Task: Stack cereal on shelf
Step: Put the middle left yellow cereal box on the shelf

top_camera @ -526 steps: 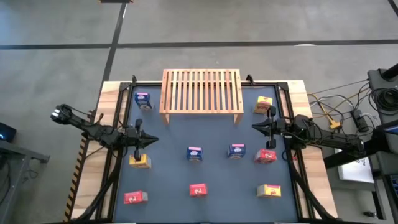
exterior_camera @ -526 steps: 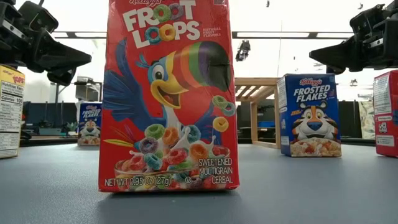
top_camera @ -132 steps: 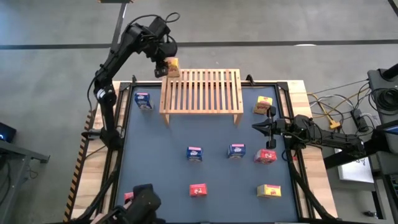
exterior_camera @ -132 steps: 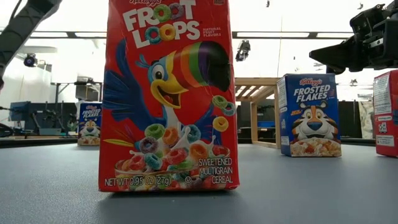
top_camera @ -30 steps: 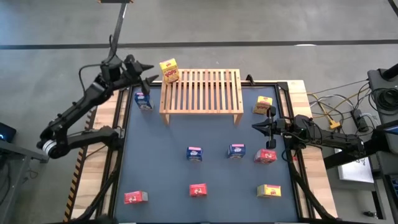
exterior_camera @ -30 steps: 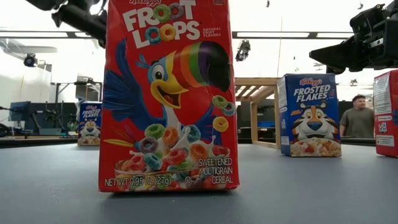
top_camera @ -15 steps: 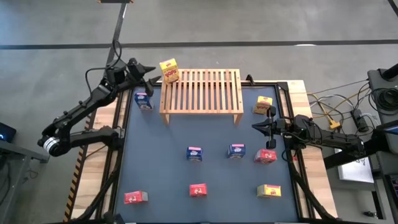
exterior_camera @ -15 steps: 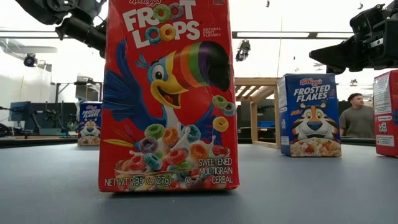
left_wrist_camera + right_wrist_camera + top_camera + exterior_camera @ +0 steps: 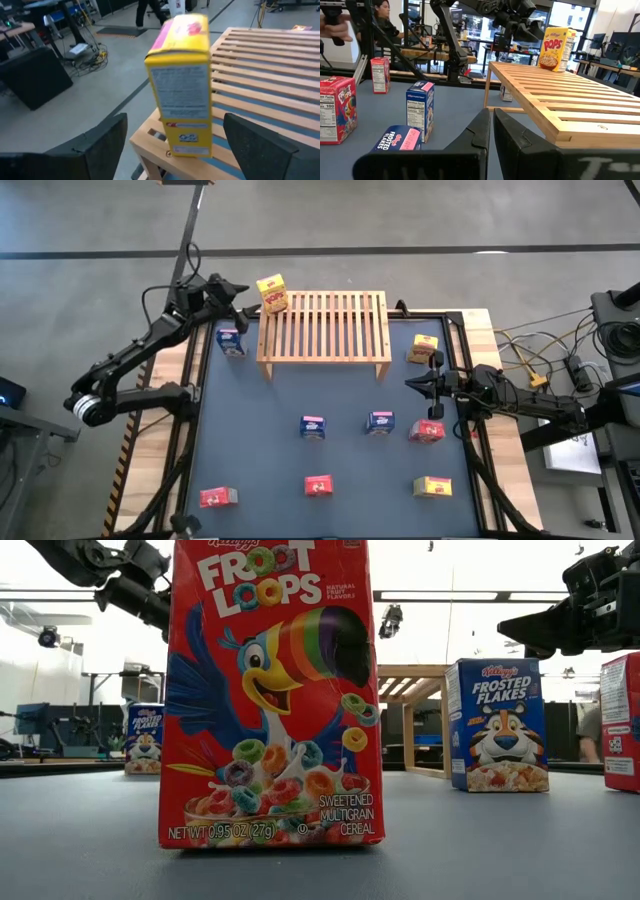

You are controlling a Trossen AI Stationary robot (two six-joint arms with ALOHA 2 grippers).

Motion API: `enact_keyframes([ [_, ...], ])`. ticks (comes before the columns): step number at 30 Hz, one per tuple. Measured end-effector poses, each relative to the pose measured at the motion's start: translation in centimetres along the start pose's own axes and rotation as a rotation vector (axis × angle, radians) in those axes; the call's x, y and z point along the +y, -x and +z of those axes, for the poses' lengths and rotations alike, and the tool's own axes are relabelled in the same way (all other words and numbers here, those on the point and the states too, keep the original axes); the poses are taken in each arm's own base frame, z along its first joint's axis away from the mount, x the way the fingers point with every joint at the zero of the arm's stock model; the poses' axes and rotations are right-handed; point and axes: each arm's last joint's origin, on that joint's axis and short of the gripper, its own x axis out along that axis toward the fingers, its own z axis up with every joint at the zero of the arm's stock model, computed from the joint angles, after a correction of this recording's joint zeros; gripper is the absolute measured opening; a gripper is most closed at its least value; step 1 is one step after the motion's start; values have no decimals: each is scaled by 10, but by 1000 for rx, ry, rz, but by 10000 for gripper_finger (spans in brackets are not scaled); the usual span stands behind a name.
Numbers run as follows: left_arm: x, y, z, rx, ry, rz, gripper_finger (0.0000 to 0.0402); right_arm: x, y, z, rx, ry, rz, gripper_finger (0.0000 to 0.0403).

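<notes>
A yellow cereal box (image 9: 271,292) stands upright on its bottom end on the far left corner of the wooden slatted shelf (image 9: 323,327). My left gripper (image 9: 243,302) is open just left of it, pointing at it. In the left wrist view the box (image 9: 182,85) stands ahead of the two spread fingers, and neither finger touches it. My right gripper (image 9: 410,384) is shut and hangs at the table's right side, level with the shelf's near legs. Several more cereal boxes stand on the table: blue (image 9: 230,341), yellow (image 9: 423,348), blue (image 9: 313,426), red (image 9: 318,486).
More boxes stand at blue (image 9: 380,422), red (image 9: 427,430), yellow (image 9: 432,486) and red (image 9: 217,498). The red box (image 9: 270,690) fills the low view. Cables and gear (image 9: 560,370) lie beyond the table's right edge. People show in the room behind.
My left gripper has risen and moved across to beside the shelf's far left corner, pointing at the yellow box. The box has gone from the table onto the shelf's corner. My right arm has kept still.
</notes>
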Motion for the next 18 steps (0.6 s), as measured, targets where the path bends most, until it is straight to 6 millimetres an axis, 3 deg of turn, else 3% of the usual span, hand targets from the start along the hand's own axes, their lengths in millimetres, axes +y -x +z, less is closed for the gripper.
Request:
enact_keyframes([
  [18, 7, -42, -18, 7, 32, -68, 314, 0, 0, 0, 0, 0, 0, 13],
])
